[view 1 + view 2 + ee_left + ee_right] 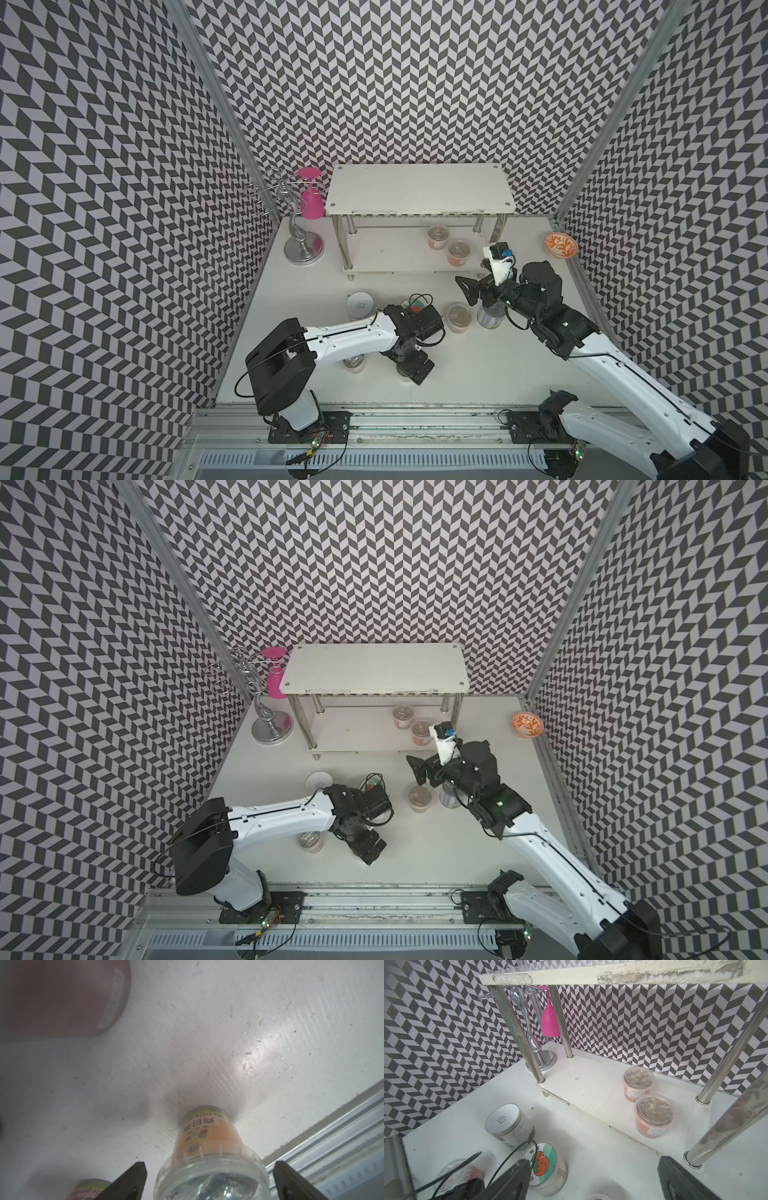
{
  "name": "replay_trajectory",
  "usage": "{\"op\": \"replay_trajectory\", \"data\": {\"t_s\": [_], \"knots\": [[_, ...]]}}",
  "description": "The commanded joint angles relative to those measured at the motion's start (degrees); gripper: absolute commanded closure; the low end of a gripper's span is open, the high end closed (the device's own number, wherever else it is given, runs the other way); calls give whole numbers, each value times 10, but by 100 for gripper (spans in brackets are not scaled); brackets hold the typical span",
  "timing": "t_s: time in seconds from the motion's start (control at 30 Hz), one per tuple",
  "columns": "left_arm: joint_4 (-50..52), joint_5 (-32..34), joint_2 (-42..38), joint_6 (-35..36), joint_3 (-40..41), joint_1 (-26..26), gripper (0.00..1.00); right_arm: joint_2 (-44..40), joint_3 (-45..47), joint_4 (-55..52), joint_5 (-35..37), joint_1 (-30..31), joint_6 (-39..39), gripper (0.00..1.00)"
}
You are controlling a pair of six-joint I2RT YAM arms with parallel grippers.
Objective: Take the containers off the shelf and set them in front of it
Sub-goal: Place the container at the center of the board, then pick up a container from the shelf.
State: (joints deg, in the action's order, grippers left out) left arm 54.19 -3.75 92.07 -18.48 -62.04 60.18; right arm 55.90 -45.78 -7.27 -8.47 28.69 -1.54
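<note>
White tabletop (207, 1043): cup (207, 1136) stands inside spread-apart left end effector (209, 1164); right end effector (593, 1161) spread apart, facing shelf (591, 1088).

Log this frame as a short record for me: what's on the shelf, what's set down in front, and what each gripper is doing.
on shelf: two cups, lower tier
in front: silver-lidded jar, tomato-label jar, can, cup beside the can, cup near the robot
left gripper: open, jaws either side of an upright orange-label cup
right gripper: open, empty, facing the lower tier
task: unfinished
</note>
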Motion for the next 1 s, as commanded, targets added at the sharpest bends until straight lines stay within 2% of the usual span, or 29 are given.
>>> {"op": "replay_trajectory", "data": {"t_s": [0.0,0.2,0.3,0.37,0.47,0.53,0.6,0.73,0.97], "knots": [[1,11,-15,9,-33,-4,0,-8,10,31,-15,-2,-1,0],[-17,-50,-107,35,-40,-53,0,17,11,69,-36,-2,3,0],[-13,-84,-151,66,-33,-93,0,59,10,104,-28,4,-25,0],[-13,-99,-169,86,-26,-130,0,97,0,125,18,19,-47,0],[-3,-99,-175,118,-36,-174,0,176,-35,125,129,30,-106,0],[-8,-105,-175,130,-40,-197,0,232,-72,101,160,30,-131,0],[-12,-100,-175,137,-45,-206,0,276,-88,117,185,32,-137,0],[-38,-106,-186,135,-36,-219,0,339,-111,139,287,29,-157,0],[-57,-112,-198,130,-11,-228,0,414,-144,160,318,17,-159,1]]}}
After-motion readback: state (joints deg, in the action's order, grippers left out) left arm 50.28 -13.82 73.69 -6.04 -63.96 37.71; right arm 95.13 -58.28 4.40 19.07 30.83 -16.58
